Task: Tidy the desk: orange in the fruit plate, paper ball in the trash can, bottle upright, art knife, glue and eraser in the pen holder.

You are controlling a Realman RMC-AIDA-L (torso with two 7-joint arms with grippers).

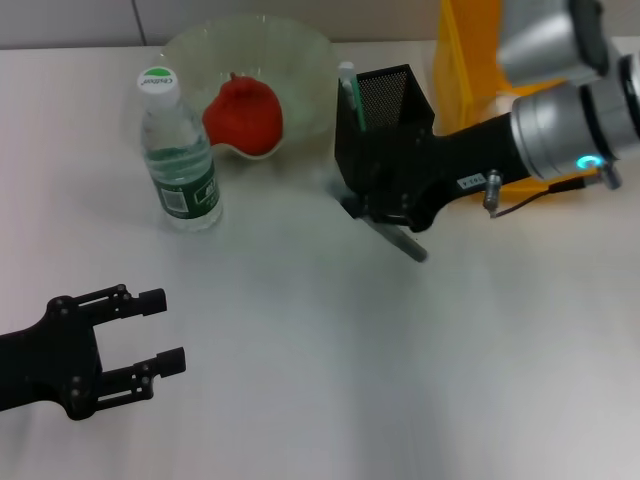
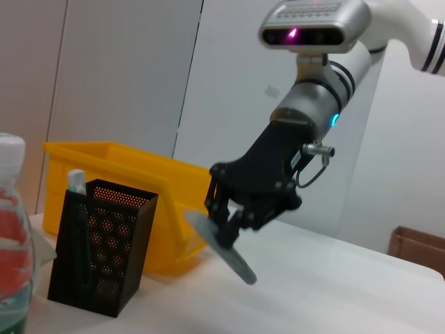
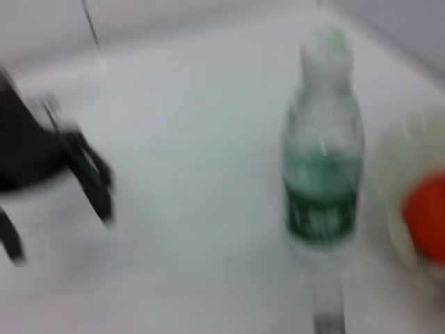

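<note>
Grey glue (image 1: 397,238) is clamped, tilted, in the right gripper (image 1: 385,215) beside the holder (image 1: 392,100), evidently for insertion. Left gripper (image 1: 160,331) is parked near-left, fingers apart.

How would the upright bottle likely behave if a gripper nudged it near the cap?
The bottle is tall and narrow on the desk, so a high push would probably tip it. It looks partly filled with water, which likely steadies the base. Its smooth clear plastic may slip.

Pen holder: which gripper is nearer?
Right. The right gripper, holding the glue, sits right beside the pen holder; the left gripper hovers far off, near the desk's front.
</note>
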